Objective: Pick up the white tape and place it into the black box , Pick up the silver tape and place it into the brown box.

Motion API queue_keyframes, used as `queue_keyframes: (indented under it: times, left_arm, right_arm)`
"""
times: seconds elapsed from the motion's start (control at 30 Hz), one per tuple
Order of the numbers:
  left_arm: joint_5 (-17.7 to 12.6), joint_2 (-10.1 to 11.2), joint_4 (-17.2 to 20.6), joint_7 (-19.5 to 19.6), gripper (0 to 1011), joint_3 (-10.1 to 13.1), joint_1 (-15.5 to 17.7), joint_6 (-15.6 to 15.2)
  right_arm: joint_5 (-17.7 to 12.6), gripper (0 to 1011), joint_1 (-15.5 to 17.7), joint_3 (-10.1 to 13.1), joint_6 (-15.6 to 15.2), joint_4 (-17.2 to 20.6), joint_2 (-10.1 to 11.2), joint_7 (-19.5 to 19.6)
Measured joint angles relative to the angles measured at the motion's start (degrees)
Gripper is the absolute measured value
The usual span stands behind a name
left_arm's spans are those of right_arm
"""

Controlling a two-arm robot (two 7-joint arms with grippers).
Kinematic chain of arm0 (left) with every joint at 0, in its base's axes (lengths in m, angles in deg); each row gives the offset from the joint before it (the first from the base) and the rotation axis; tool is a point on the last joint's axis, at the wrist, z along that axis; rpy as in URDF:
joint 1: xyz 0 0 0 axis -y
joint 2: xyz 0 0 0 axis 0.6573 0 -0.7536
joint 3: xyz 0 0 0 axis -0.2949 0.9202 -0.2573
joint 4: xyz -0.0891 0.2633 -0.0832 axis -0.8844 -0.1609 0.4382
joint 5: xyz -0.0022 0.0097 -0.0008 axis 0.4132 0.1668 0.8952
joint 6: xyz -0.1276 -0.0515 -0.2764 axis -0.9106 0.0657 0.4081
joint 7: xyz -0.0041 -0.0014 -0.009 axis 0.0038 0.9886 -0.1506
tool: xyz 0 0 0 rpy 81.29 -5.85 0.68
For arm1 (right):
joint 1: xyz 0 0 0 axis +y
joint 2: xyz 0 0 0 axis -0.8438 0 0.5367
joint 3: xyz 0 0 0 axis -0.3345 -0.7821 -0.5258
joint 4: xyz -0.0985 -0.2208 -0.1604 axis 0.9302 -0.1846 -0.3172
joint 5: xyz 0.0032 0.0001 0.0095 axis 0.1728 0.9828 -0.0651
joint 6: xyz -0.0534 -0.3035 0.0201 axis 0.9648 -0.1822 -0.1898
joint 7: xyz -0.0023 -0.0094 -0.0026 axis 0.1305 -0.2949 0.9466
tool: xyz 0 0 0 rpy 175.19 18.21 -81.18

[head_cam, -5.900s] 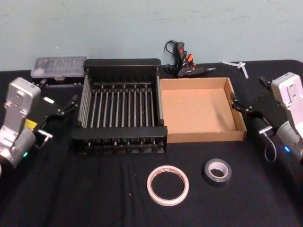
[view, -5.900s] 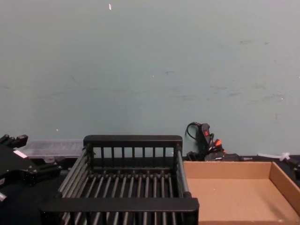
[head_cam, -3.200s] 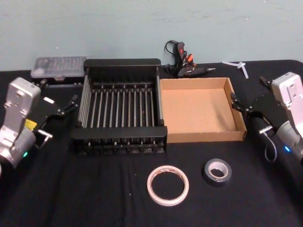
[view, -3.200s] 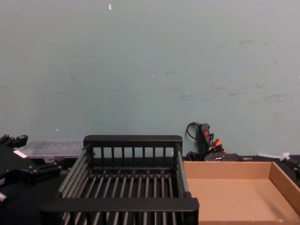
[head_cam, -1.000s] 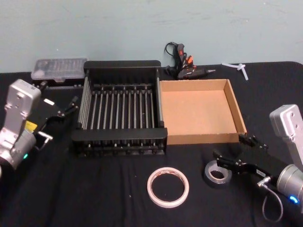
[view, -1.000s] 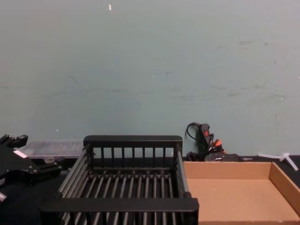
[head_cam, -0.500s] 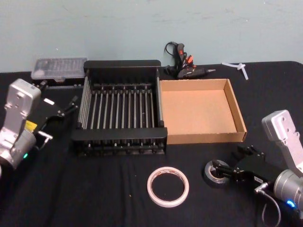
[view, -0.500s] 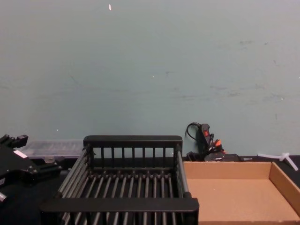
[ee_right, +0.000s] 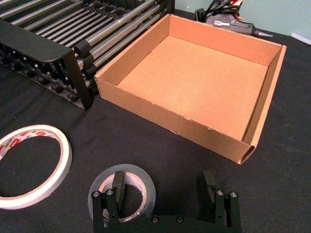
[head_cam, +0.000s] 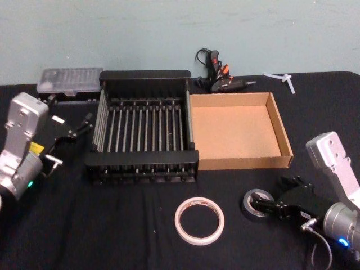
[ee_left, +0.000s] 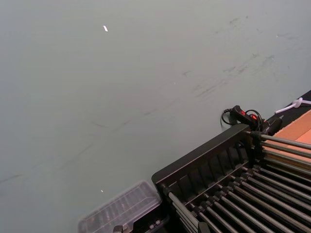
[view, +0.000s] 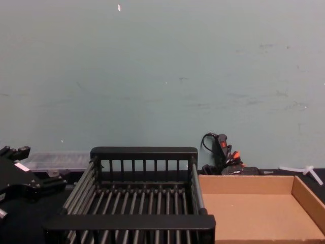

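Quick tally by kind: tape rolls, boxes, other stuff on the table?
Tape rolls: 2, white tape, silver tape
Boxes: 2, black box, brown box
Other: 3, glue gun, clear plastic case, white plastic piece
Total: 7

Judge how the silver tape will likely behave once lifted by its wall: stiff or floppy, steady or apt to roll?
The silver tape looks thickly wound, so probably stiff. It lies flat, so it should not roll now. The right hand is open, one finger inside its core; a one-wall grip may let it tilt.
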Motion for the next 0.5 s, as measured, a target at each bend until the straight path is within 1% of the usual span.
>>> queue_keyframes:
  times: [0.5]
  left_arm:
    - [0.0,0.0,0.0,0.0,1001,0.0,0.0,0.0]
  right_arm:
    - [1.7,1002,0.4,1.0,-1.1,0.0,-1.2,-1.4]
